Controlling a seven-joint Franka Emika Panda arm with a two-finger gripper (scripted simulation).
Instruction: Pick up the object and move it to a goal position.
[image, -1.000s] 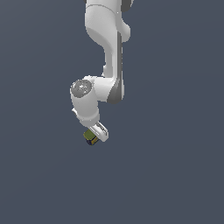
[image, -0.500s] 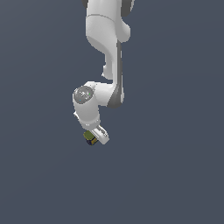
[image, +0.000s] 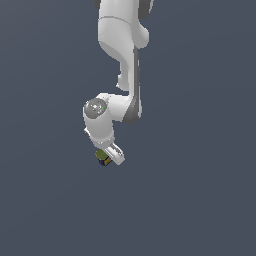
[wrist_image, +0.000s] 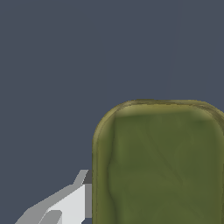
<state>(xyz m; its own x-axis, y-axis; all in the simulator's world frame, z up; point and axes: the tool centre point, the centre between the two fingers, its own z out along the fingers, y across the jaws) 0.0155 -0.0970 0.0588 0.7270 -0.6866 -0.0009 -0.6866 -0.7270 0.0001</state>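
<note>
In the wrist view the block (wrist_image: 159, 164) runs off the frame's lower and right edges. Only one pincer finger (wrist_image: 65, 205) shows — cut at the lower left. In the exterior view the pincer (image: 107, 157) half-hides the tiny block (image: 103, 159) — its grip is unclear.

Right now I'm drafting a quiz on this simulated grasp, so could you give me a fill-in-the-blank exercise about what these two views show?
1. In the exterior view, the small block sits at the tip of the ____ arm's hand.
2. In the wrist view, the block's large visible face is olive-____ in colour.
3. The backdrop behind the arm is a plain dark ____-grey.
4. One white ____ of the hand shows right beside the block in the wrist view.

Missing words: white; green; blue; finger
</note>
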